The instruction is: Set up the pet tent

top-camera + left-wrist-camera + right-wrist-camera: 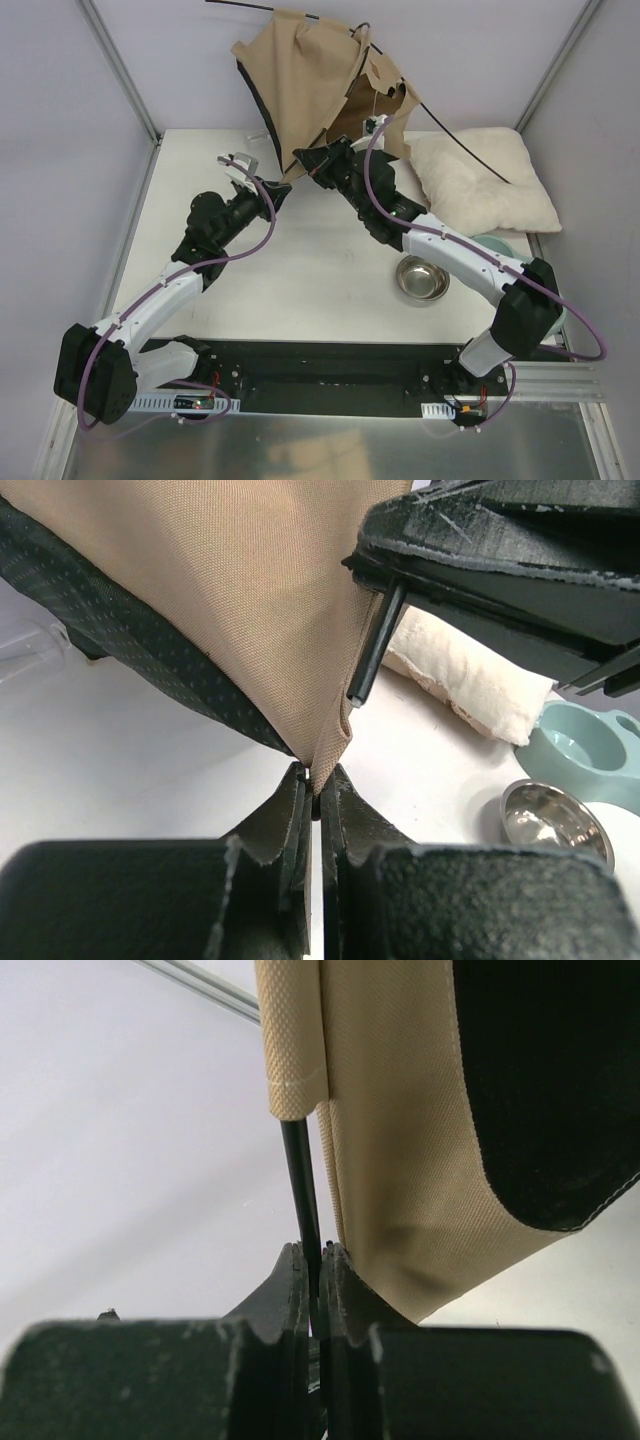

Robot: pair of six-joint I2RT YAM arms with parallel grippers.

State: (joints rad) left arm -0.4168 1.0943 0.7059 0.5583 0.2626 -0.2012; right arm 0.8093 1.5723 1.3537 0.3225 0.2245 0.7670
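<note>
From above, the tent (pixel 310 85) hangs in the air over the far edge of the table (pixel 300 270), near the middle. It is floppy and not yet in shape. A thin black pole (pixel 450 125) sticks out of it and crosses over the pillow (pixel 480 185) in the far right corner. A metal bowl (pixel 422 278) and a blue-green bowl (pixel 495 245) sit toward the right edge. The left gripper (pixel 280 186) and the right gripper (pixel 308 158) are just beside each other at the tent's low corner. From the left wrist, the left gripper (pixel 315 798) has its jaws squeezed together on the very tip of the tan cloth corner. The right gripper is the black shape at the top right. A short dark rod, likely the pole's end, points down from it near that corner but does not touch it. From the right wrist, the right gripper (pixel 318 1260) is pinched tight on the pole, just below where the pole comes out of its cloth sleeve (pixel 290 1050). The step looks like fitting the pole's end into the tent's corner, so the pole bends and pulls the cloth tight. Next, the right gripper needs to bring the pole tip down to the corner while the left one holds the cloth steady. The pole looks bendy, so it may spring away if the push is not straight.
</note>
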